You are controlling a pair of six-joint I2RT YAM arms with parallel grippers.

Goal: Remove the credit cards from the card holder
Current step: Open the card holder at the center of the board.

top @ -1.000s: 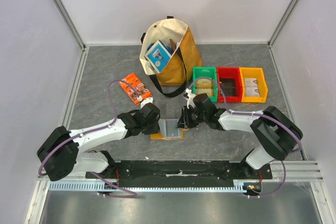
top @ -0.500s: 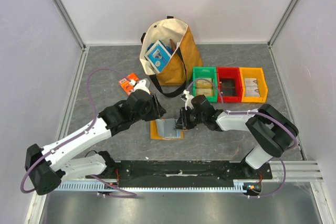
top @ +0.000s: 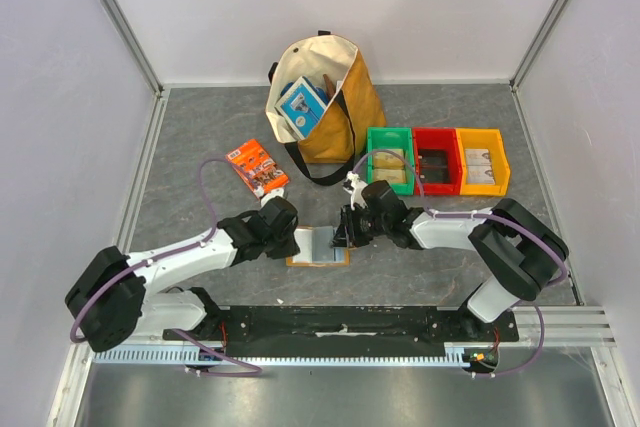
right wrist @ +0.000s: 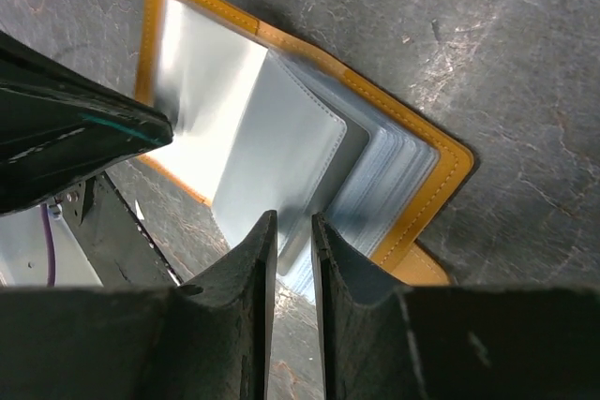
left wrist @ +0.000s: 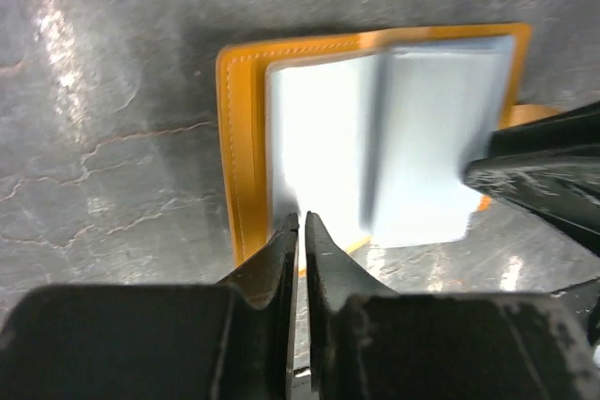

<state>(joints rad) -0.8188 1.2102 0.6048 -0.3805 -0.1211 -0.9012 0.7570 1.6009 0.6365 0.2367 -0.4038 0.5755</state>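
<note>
The open orange-tan folding card holder [top: 318, 245] lies between the left pincer [left wrist: 300, 220], almost shut, and the right pincer [right wrist: 292, 220], seemingly pinching its pale leaf [right wrist: 272, 152].

No legible text anywhere.

Left gripper [top: 292, 240] and right gripper [top: 344, 229] flank the card holder [top: 320, 247]; bag [top: 352, 115], packet [top: 257, 168] and bins [top: 437, 188] stand behind; bare desk [top: 195, 122] lies open back left and behind the bins

Grey marbled tabletop [top: 200, 127], plain pale walls [top: 330, 7]
</note>
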